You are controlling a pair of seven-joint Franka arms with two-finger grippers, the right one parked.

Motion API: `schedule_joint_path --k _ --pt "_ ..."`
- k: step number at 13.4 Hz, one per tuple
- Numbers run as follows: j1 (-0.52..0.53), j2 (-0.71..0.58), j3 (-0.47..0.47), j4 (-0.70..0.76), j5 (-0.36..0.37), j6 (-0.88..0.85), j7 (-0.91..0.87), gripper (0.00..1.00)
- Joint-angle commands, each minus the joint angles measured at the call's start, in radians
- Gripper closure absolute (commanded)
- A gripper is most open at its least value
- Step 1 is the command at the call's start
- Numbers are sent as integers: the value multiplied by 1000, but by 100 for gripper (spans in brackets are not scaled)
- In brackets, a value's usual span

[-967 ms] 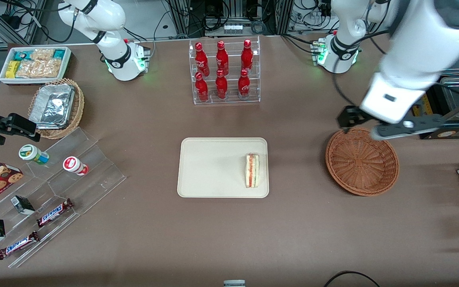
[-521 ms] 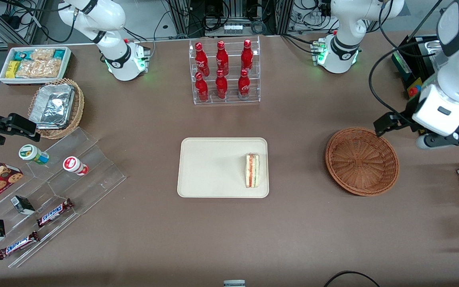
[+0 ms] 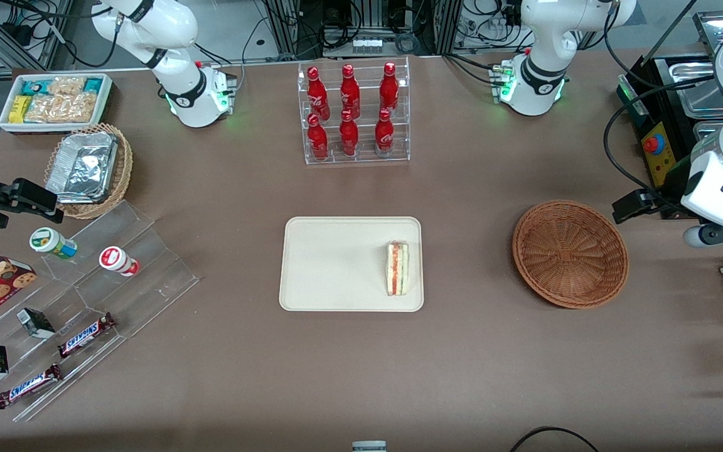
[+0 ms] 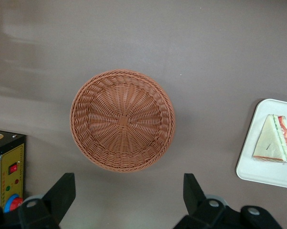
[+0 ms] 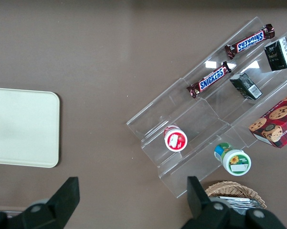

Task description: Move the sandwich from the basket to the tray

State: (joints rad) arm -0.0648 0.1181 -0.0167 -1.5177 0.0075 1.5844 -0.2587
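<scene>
The tray (image 3: 336,251) lay at the middle of the table, nearer the front camera than the rack of red bottles (image 3: 354,113). The sandwich (image 3: 397,269) rested inside the tray, close against the rim at the end facing the working arm, its red and green filling showing along the cut edge. It appeared wrapped in clear film, though that was hard to make out. Toward the working arm's end of the table sat the basket (image 3: 570,254), well apart from the tray and with nothing in it.

The left arm's gripper (image 4: 128,177) hung above bare table just beside the basket, at the basket's edge away from the tray. Its two fingers stood wide apart with nothing between them.

Judged from this layout, the transfer looked still to be done. The main risk lay with the sandwich sitting so near the tray's low rim: a nudge to the tray could have slid it up onto the rim or off onto the table. A low sweep of the arm or its hanging cable could also have caught the light basket and dragged it.

The sandwich lay well apart from the gripper, with the whole basket and a stretch of bare table between them.
</scene>
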Motion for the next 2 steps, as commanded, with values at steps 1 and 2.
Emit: schedule_joint_path --k 1,2 --pt "10 -25 -12 -16 0 8 12 0" --pt "10 -25 -11 -16 0 6 13 0"
